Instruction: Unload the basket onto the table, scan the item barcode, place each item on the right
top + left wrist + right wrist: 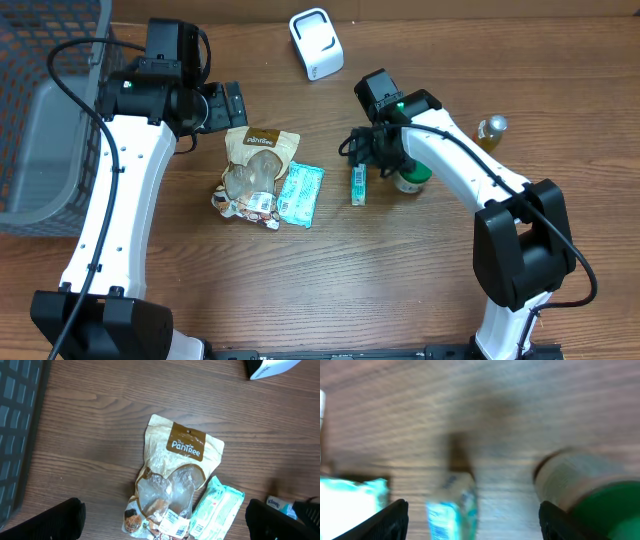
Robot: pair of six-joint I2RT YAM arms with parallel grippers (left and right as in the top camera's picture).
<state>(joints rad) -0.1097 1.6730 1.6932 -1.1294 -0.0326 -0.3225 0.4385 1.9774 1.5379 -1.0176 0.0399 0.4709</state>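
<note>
Left pincer (162,507) spread wide above crinkled, glossy PanTree pouch (175,475). Right pincer (472,507) parted too, over slim teal carton (358,185) flat on woodgrain surface (420,260), centre-right overhead. Green-capped bottle (410,180) half hidden by arm (455,165); wrist view blurred.

The left arm (120,200) rises from its base at the near left edge and bends at the top, so the left gripper (228,106) points mostly downward. Its fingers (60,520) stand wide apart, holding nothing. The right arm (455,165) reaches from the near right toward the middle, with the right gripper (366,150) aimed downward. Its fingers (390,520) are spread apart and grip nothing, and its wrist view is blurred.
</note>
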